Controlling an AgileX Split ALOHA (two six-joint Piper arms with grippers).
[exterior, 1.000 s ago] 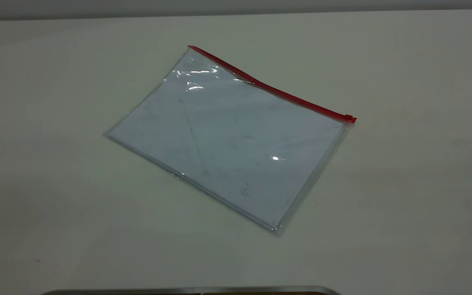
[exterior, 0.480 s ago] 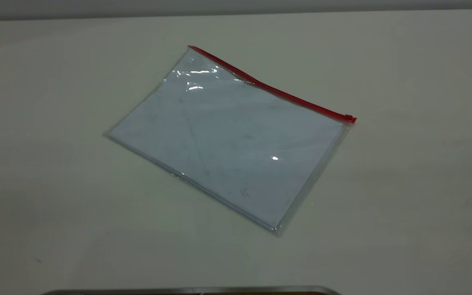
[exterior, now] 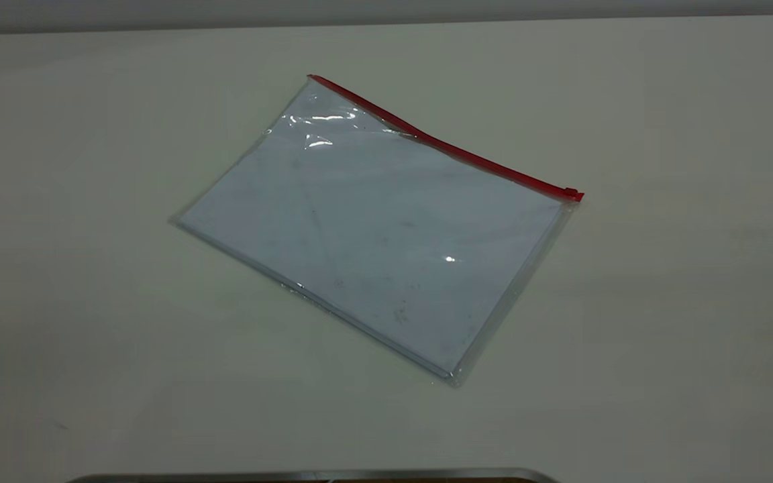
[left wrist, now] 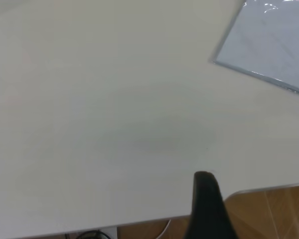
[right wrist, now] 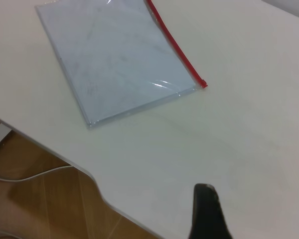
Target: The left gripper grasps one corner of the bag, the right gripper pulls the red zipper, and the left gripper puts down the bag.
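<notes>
The bag (exterior: pixel 373 228) lies flat on the white table, a clear pouch with a pale bluish face. The red zipper (exterior: pixel 440 144) runs along its far long edge, and its small slider tab (exterior: pixel 571 194) sits at the right end. Neither arm shows in the exterior view. In the left wrist view only a black tip of the left gripper (left wrist: pixel 205 189) shows near the table's edge, well apart from a corner of the bag (left wrist: pixel 274 45). The right wrist view shows a black tip of the right gripper (right wrist: pixel 205 199) over bare table, far from the bag (right wrist: pixel 114 55) and the zipper (right wrist: pixel 177 50).
The table's curved front edge (right wrist: pixel 89 174) borders a wooden floor with a white cable (right wrist: pixel 30 175). A metal-edged strip (exterior: pixel 313 475) lies along the bottom of the exterior view. Bare table surrounds the bag on all sides.
</notes>
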